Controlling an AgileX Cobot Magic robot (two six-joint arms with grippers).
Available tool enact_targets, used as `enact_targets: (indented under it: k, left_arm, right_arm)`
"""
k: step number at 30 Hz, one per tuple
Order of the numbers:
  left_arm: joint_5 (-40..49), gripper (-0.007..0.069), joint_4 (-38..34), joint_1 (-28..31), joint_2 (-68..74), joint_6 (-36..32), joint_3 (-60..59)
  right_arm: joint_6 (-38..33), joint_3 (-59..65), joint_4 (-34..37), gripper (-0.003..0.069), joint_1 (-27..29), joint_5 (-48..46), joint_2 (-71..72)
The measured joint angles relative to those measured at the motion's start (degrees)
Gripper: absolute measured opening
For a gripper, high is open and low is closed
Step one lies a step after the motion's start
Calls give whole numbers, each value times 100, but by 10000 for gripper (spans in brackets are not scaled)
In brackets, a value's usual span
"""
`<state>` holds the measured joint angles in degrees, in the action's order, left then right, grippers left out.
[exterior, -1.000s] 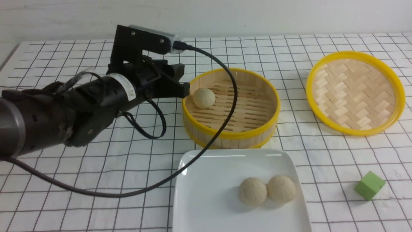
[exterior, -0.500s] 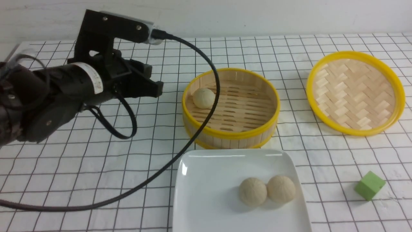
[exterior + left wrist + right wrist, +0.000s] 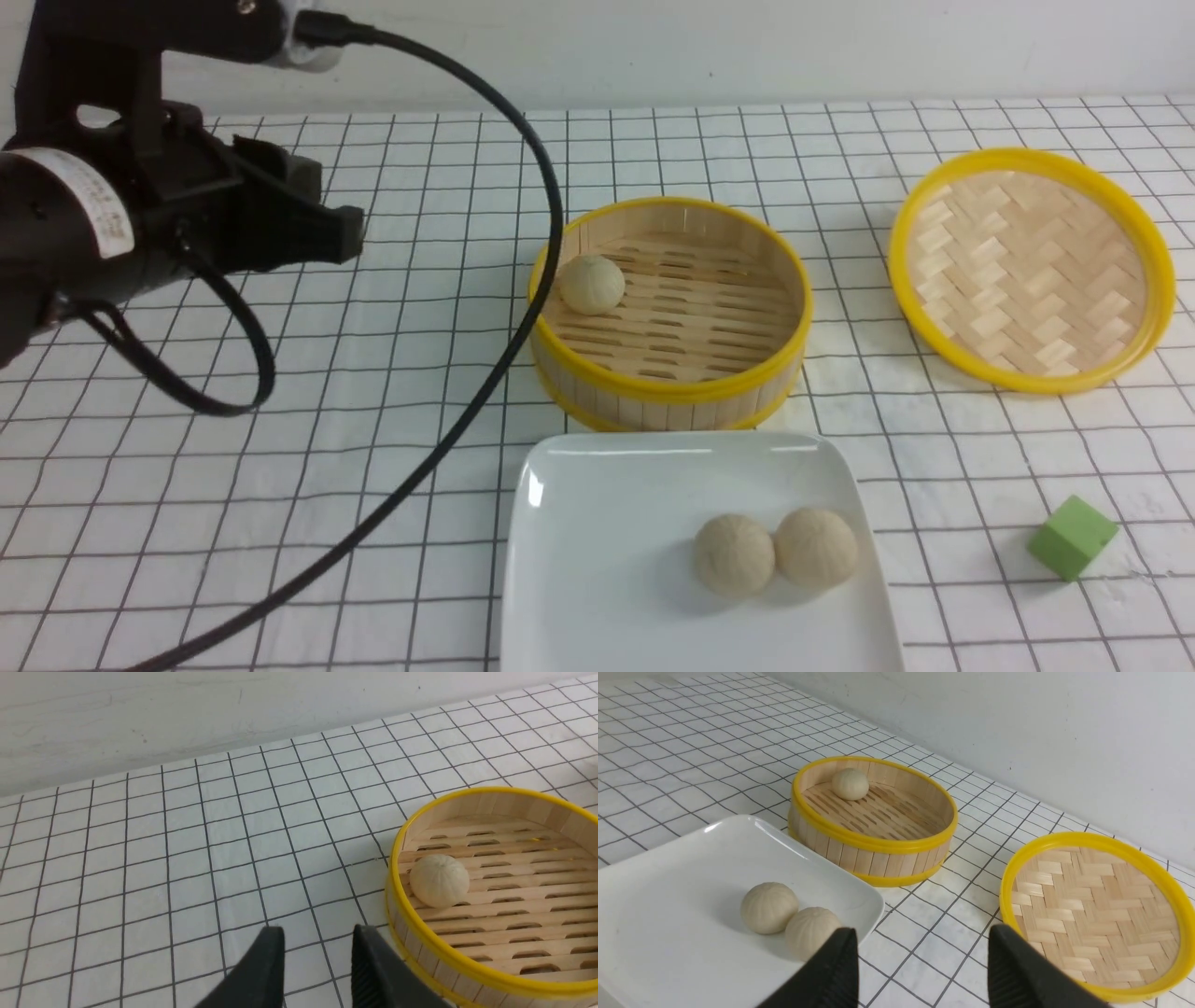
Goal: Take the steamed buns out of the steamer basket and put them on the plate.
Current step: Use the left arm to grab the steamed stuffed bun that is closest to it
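1. The left gripper (image 3: 318,940) has its two black fingers (image 3: 266,970) a little way apart. The gap between them has nothing in it. It holds nothing and touches nothing.
2. Right under it is only the white cloth (image 3: 187,858) with black squares. The gripper hangs above this cloth.
3. In front of the left gripper, off to its right side, is the steamer basket (image 3: 672,392). The gripper is outside the basket. In the front view bare cloth shows between them.
4. One bun (image 3: 439,880) sits in the basket on the slat floor. It is close to the wall on the side nearest this gripper.
5. A thick black cable (image 3: 523,327) loops from the top of the left arm. It crosses in front of the basket's edge and runs down toward the near edge of the table.
6. The right gripper (image 3: 922,935) shows only in its own camera. Its fingers are wide apart and nothing is between them.
7. Just ahead of it, by one finger, is the white plate (image 3: 668,868). A second bun (image 3: 769,907) and a third bun (image 3: 812,931) lie on the plate, touching each other. That fingertip hides part of the third bun.
8. By its other finger the woven lid (image 3: 1092,914) lies flat on the cloth. The basket is farther ahead, between the plate and the lid.
9. A green cube (image 3: 1072,538) sits alone on the cloth, far from the left gripper, past the plate.
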<state>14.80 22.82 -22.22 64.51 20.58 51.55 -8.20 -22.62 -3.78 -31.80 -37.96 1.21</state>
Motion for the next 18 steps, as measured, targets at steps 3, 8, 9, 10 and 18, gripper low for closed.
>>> enact_targets:
  k: [3, 8, 9, 10, 18]
  left_arm:
    - [86, 241, -304, 0, 7, 135, 110]
    - [546, 241, -652, 0, 142, -80, 826]
    - [664, 241, -703, 0, 190, -157, 994]
    - [850, 241, -748, 0, 250, -238, 1178]
    - [2078, 241, -976, 0, 1458, -957, 2837]
  right_arm:
    - [0, 0, 0, 386, 0, 0, 0]
    - [0, 2, 0, 386, 0, 0, 0]
    - [0, 2, 0, 386, 0, 0, 0]
    - [0, 2, 0, 386, 0, 0, 0]
    - [0, 2, -5, 386, 0, 0, 0]
